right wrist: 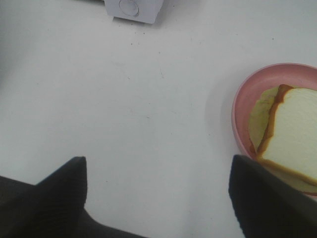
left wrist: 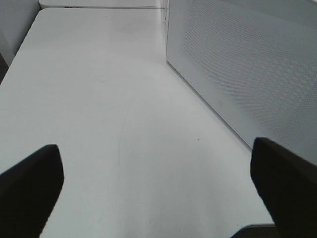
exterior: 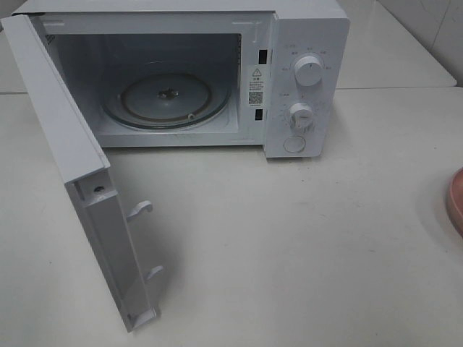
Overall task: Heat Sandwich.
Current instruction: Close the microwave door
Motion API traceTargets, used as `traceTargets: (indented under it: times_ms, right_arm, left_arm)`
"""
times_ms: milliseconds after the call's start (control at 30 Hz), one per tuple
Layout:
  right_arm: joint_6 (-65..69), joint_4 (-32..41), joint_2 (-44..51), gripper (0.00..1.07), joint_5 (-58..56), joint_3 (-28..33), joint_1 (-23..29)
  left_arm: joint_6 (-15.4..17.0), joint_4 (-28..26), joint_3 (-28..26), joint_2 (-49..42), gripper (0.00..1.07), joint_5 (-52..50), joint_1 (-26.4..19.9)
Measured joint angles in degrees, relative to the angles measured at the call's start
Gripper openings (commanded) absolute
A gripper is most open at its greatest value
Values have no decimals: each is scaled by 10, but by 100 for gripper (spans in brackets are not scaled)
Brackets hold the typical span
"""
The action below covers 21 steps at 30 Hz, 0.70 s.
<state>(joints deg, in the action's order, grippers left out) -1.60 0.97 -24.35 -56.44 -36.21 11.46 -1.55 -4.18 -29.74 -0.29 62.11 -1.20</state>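
Note:
The sandwich (right wrist: 292, 131), white bread with tan crust and a pale yellow-green layer, lies on a round pink plate (right wrist: 241, 106) in the right wrist view. In the exterior high view only the plate's rim (exterior: 456, 199) shows at the right edge; the sandwich is out of that view. The white microwave (exterior: 307, 43) stands at the back with its door (exterior: 65, 137) swung wide open and its glass turntable (exterior: 166, 97) bare. My right gripper (right wrist: 158, 193) is open above the table, left of the plate. My left gripper (left wrist: 156, 183) is open over bare table beside the microwave's open door.
The microwave has two round knobs (exterior: 309, 72) and a button on its right panel. The open door sticks out toward the front left. A second table surface lies behind at the back right (exterior: 405, 43).

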Motion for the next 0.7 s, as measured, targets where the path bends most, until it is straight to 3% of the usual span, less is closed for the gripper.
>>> traceTargets:
  times_ms: [233, 367, 700]
  right_arm:
    - [23, 0, 93, 76, 2, 60, 0]
    - [34, 0, 116, 76, 2, 66, -3]
    - [19, -2, 208, 76, -5, 76, -77]
  left_arm:
    - [0, 0, 0, 0, 98, 0, 0]
    - [0, 0, 0, 0, 98, 0, 0]
    - [0, 0, 0, 0, 98, 0, 0]
